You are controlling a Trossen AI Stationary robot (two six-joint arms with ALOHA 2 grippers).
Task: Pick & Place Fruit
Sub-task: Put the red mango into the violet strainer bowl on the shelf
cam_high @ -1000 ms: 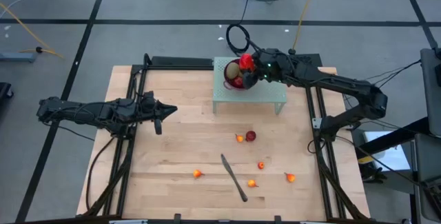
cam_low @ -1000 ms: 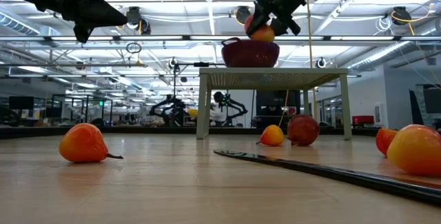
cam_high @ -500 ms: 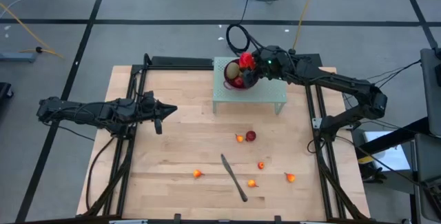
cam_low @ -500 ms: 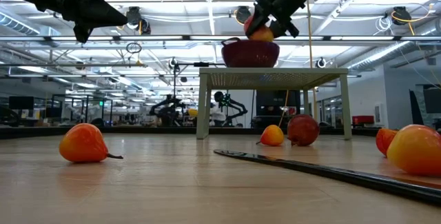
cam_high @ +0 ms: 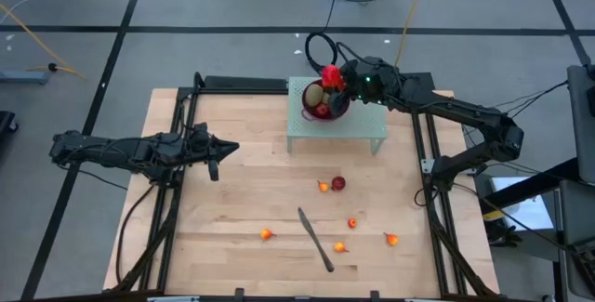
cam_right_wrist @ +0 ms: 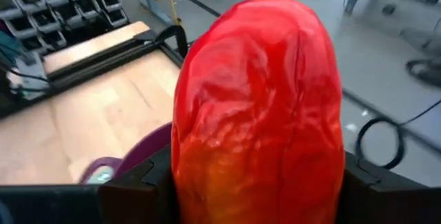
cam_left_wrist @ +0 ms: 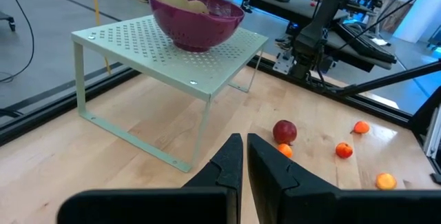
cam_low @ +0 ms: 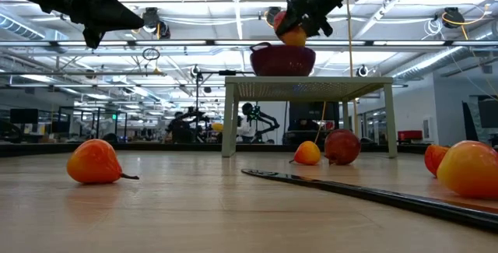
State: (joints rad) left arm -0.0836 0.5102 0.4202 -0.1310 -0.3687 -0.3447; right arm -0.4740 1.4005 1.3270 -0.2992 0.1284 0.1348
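Gripping the mango (cam_right_wrist: 258, 107) between its two fingers, the right gripper (cam_high: 342, 81) hung above the purple bowl (cam_low: 282, 60), which stood on a pale green perforated stand (cam_high: 337, 126) at the far side of the table (cam_high: 232, 181). The right wrist view showed the fruit filling the space between the fingers, red above and shading to orange below, with the bowl's rim visible beneath it. The low view showed the mango right at the bowl's rim, with no gap visible between them. That position suited either a lift out of the bowl or a lowering into it; the pictures alone did not settle which.

A brownish kiwi (cam_high: 314, 93) and a red fruit (cam_high: 321, 110) lay inside the bowl. The raised stand kept the bowl above the loose fruit, so an arm had to approach it from above.

The left gripper (cam_high: 216, 151) waited over the table's left side, its fingers pressed together and empty, well apart from the bowl and clear of the right arm's path.

On the table, a dark red round fruit (cam_high: 338, 183) lay just beside a small orange one (cam_high: 323, 187). Four more small orange-red pieces (cam_high: 352, 223) were scattered nearer the front edge, around a long knife (cam_high: 315, 238) that lay diagonally among them. The knife appeared to be an obstacle to avoid when reaching for those pieces.
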